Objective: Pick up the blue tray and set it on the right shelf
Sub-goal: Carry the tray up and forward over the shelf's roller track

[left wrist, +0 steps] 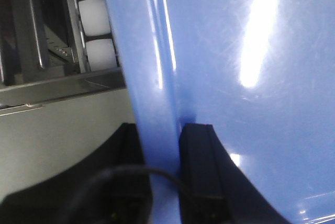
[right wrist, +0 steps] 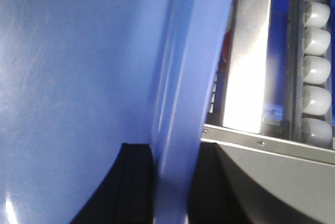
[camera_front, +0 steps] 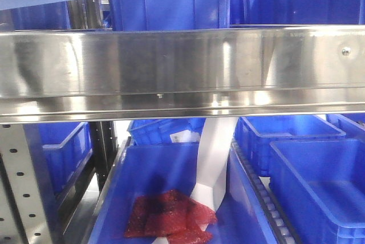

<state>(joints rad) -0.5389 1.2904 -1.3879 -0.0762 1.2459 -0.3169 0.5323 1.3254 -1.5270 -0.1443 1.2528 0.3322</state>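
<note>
Blue tray (left wrist: 251, 77) being pinched at rim by left gripper (left wrist: 159, 153) and right gripper (right wrist: 171, 167), near right shelf (camera_front: 182, 67).

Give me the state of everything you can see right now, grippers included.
blue tray, clamped at its rim by both grippers.
left gripper, shut on the blue tray's rim.
right gripper, shut on the blue tray's rim.
right shelf, cannot tell whether the tray rests on it.
deep blue bin, open, holding red mesh bags.
</note>
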